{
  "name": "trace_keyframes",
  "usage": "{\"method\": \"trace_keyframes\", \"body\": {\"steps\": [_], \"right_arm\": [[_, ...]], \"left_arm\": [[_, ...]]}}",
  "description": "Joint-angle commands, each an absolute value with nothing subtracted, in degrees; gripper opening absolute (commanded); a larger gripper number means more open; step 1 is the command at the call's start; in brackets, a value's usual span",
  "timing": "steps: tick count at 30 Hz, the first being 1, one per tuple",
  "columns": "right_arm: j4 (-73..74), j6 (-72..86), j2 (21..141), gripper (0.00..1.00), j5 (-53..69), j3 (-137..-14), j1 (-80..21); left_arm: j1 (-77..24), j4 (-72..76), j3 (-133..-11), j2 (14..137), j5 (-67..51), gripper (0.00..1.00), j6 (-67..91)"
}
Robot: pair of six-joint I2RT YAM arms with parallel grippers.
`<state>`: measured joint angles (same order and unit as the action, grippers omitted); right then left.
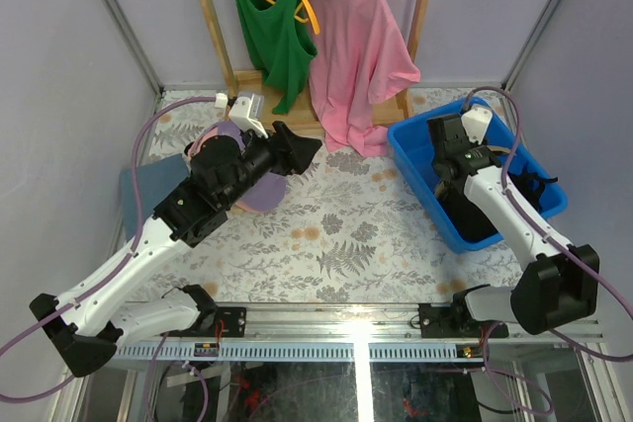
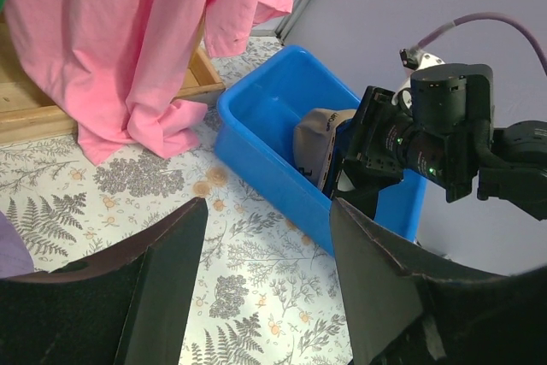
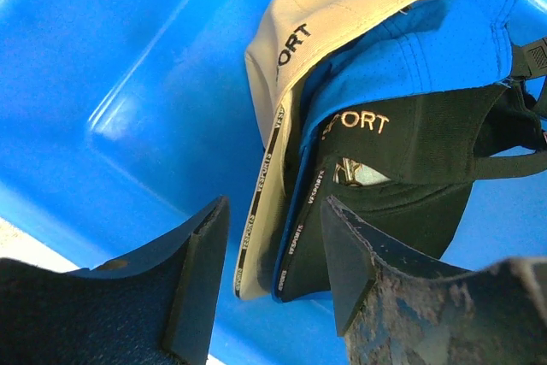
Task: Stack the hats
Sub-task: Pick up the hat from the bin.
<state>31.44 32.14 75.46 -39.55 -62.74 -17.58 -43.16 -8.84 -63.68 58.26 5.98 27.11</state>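
Hovering: right jaws open, brims of nested caps (image 3: 402, 57) between them, in bin (image 3: 128, 83) | left jaws open, empty

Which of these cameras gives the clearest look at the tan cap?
The right wrist view: the tan cap lies below, lettering readable, tucked against the blue cap and black cap in the blue bin. The left wrist view shows only a piece of it behind the right arm. From above, the arm mostly hides it.

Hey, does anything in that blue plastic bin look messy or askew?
Yes. In the blue plastic bin, the tan fabric cap, bright blue cap and black cap with gold lettering lie tipped on their sides, loosely nested, edges fanned unevenly rather than squarely stacked.
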Motion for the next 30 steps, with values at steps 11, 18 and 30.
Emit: {"method": "trace_keyframes", "body": {"steps": [11, 18, 30], "right_arm": [[28.2, 31.7, 82.3, 0.53, -35.3, -65.1, -13.7], [27.4, 31.8, 84.7, 0.42, -33.0, -64.6, -12.7], [28.0, 31.8, 79.2, 0.0, -30.3, -64.4, -12.6]], "left_arm": [[-43.6, -4.3, -62.6, 58.5, 6.4, 0.59, 25.7], [-43.6, -4.6, -62.7, 58.5, 6.7, 0.6, 25.4], [-43.6, -4.3, -62.7, 58.2, 6.3, 0.6, 26.0]]}}
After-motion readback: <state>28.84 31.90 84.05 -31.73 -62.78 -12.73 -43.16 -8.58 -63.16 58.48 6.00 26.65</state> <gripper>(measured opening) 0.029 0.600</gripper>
